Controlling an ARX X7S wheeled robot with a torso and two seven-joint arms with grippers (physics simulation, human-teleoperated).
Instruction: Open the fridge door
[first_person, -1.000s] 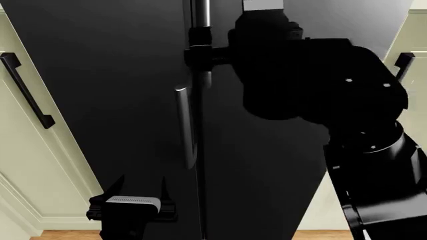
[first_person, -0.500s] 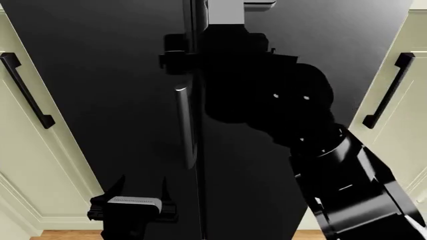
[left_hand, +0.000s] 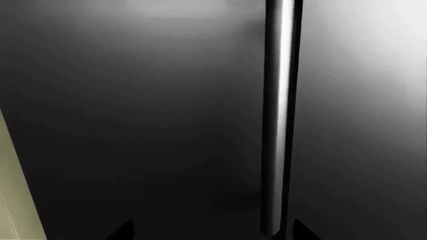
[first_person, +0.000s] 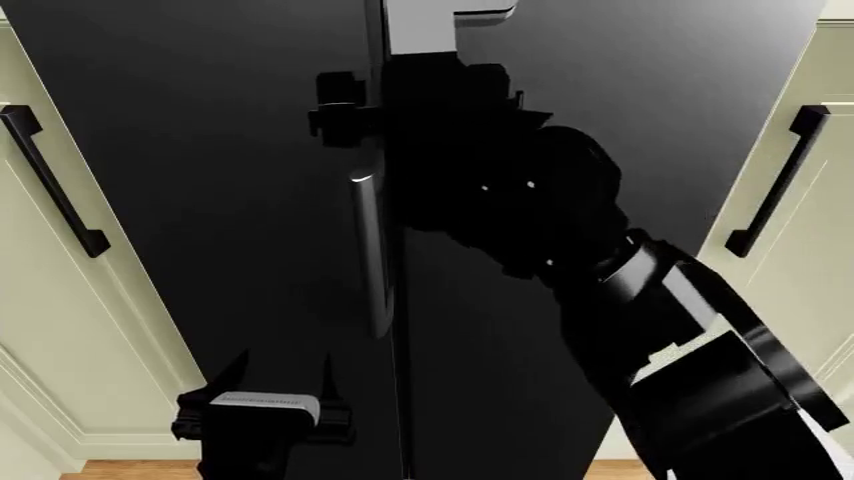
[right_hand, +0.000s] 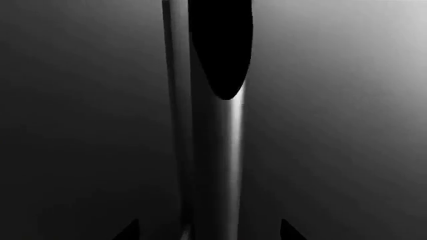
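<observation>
The fridge door (first_person: 667, 70) is the glossy black panel right of the centre seam. Its silver bar handle (first_person: 398, 25) is hidden behind my right arm in the head view. My right gripper (first_person: 340, 108) is at the seam at that handle's height. In the right wrist view the handle (right_hand: 227, 175) runs between the two spread fingertips (right_hand: 127, 231), so the right gripper (right_hand: 207, 231) is open around the bar. My left gripper (first_person: 283, 375) hangs open low down before the narrower black door (first_person: 200, 150), below its lower-set handle (first_person: 370, 250). That handle (left_hand: 277, 125) ends between the left fingertips (left_hand: 123, 231).
Cream cabinet doors with black handles flank the fridge, one at the left (first_person: 54, 185) and one at the right (first_person: 774, 180). A strip of wooden floor (first_person: 134, 470) shows at the bottom. My bulky right arm (first_person: 641, 320) crosses in front of the fridge door.
My right arm has swung left across the fridge door, carrying its gripper from right of the seam to the seam. The left gripper has stayed put.
</observation>
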